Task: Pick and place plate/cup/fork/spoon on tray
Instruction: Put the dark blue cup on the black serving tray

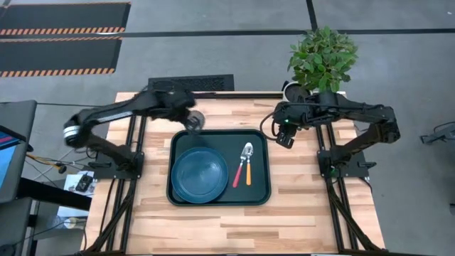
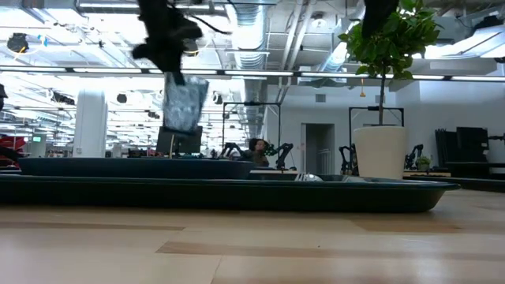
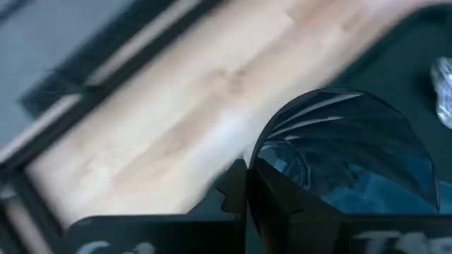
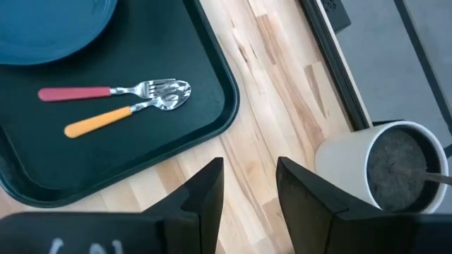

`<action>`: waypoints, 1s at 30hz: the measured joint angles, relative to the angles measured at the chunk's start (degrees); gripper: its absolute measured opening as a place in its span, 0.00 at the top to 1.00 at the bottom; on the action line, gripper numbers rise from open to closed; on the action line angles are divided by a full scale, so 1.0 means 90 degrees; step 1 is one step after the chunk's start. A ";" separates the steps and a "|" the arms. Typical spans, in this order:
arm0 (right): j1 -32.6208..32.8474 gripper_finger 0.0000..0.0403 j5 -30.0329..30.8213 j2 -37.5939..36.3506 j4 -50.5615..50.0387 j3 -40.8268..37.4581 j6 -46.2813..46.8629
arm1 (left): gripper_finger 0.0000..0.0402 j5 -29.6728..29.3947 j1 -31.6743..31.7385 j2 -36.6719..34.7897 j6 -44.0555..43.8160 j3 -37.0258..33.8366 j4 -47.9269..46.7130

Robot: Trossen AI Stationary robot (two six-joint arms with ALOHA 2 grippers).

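The left pincer (image 1: 193, 121) is clamped on the cup (image 2: 185, 102), held clear above the tray's (image 1: 264, 167) back-left corner. Lower it upright onto bare tray behind the plate (image 1: 200, 174), avoiding the rim. The right pincer (image 4: 248, 185) hangs part-open and empty beside the tray's right edge.

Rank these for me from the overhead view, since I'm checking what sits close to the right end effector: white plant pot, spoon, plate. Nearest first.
From the right end effector:
1. White plant pot, just behind it at the table's back edge.
2. Spoon, on the tray's right part.
3. Plate, on the tray's left part.
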 joint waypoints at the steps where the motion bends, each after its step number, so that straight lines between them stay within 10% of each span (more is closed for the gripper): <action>1: 0.0000 0.62 0.0004 -0.0053 0.0060 -0.0097 0.0000 | 1.00 -0.0140 0.0058 -0.0294 -0.0051 -0.0186 0.0037; 14: 0.0052 0.63 -0.0044 -0.0282 0.0496 -0.0938 0.0240 | 1.00 0.0536 0.0771 -0.1771 -0.0839 -0.2810 0.1226; 30: 0.0129 0.65 -0.0047 -0.0278 0.0580 -0.0941 0.0234 | 1.00 0.1084 0.0841 -0.1791 -0.1251 -0.3590 0.1654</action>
